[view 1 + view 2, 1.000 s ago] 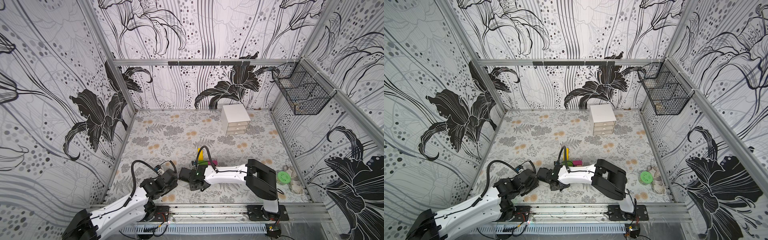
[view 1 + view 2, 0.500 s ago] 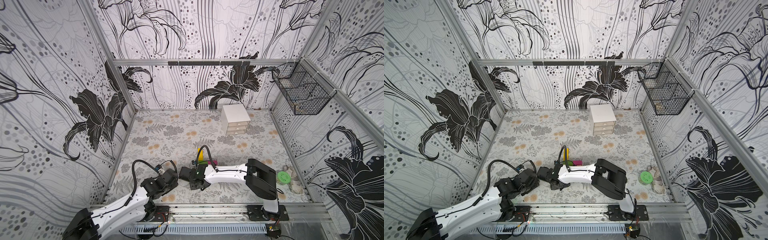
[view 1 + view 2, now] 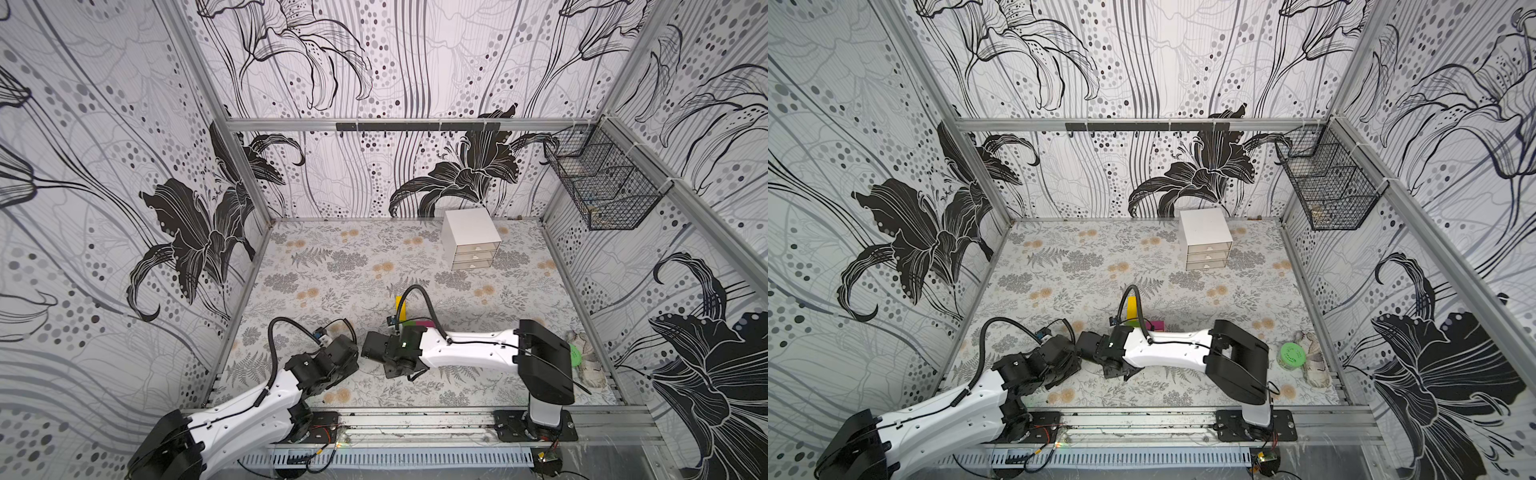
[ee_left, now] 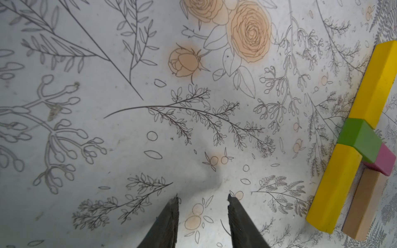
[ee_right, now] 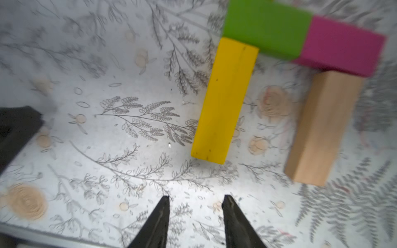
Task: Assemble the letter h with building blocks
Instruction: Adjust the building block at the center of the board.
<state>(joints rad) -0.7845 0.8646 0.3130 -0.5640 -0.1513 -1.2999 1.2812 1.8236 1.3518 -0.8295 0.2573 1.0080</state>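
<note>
The building blocks lie flat together as the letter h. In the left wrist view a yellow block point(image 4: 376, 81), a green block point(image 4: 358, 139) and a second yellow block point(image 4: 335, 189) form the stem. A magenta block point(image 4: 382, 162) juts sideways from the green one, and a tan block point(image 4: 363, 206) runs from it as the leg. The right wrist view shows the near yellow point(image 5: 225, 98), green point(image 5: 266, 28), magenta point(image 5: 341, 45) and tan point(image 5: 324, 128) blocks. My left gripper point(image 4: 203, 196) and right gripper point(image 5: 195, 198) are both open over bare mat, apart from the blocks. In both top views the right arm covers most of the figure point(image 3: 401, 305).
A white drawer unit point(image 3: 471, 239) stands at the back. A wire basket point(image 3: 602, 191) hangs on the right wall. A round green container point(image 3: 575, 355) and a crumpled cloth point(image 3: 590, 363) lie at the right edge. The two wrists sit close together near the front rail point(image 3: 415, 419).
</note>
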